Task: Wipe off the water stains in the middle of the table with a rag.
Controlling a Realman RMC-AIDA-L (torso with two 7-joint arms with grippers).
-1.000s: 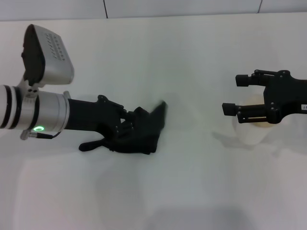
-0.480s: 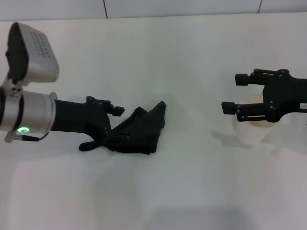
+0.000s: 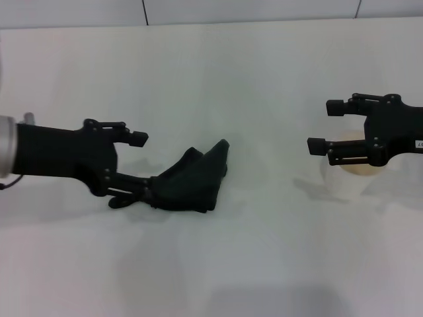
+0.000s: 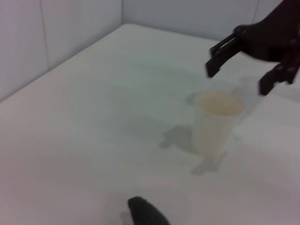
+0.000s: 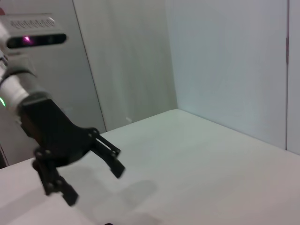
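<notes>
The rag (image 3: 192, 177) lies crumpled near the middle of the table (image 3: 218, 264), its near edge below the lower finger of the left gripper (image 3: 140, 165), whose jaws are spread and grasp nothing. Farther right, 1 white paper cup (image 3: 348, 177) holds pale orange-brown liquid; the right gripper (image 3: 325, 127) hovers just above it, jaws released. Grey wall panels stand behind.

A dark, crumpled rag (image 3: 192, 181) lies bunched on the wide white table (image 3: 251, 79), one corner peaked upward and a narrow tail trailing toward the robot's left.
</notes>
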